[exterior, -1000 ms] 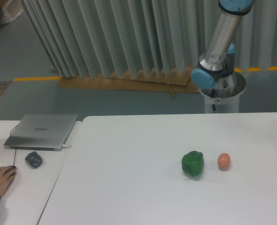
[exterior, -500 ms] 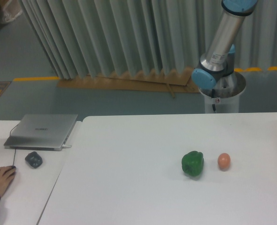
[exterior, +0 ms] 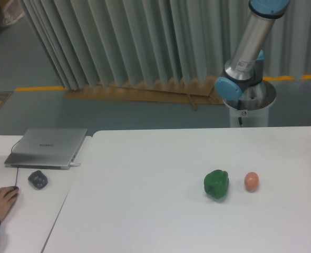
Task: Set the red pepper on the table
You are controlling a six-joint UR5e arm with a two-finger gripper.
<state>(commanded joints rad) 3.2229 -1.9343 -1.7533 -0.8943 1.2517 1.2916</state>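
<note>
Grey pleated curtains hang behind the white surface (exterior: 145,200), where a green pepper (exterior: 216,184) sits just beside a pale orange ball (exterior: 251,181). The arm (exterior: 249,47) rises out of frame at top right, so the tool's state cannot be told. The red pepper appears nowhere in view, perhaps carried above the frame.

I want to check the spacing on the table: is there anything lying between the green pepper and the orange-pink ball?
No. In the camera view, only bare white table shows between the green pepper and the orange-pink ball.
</note>
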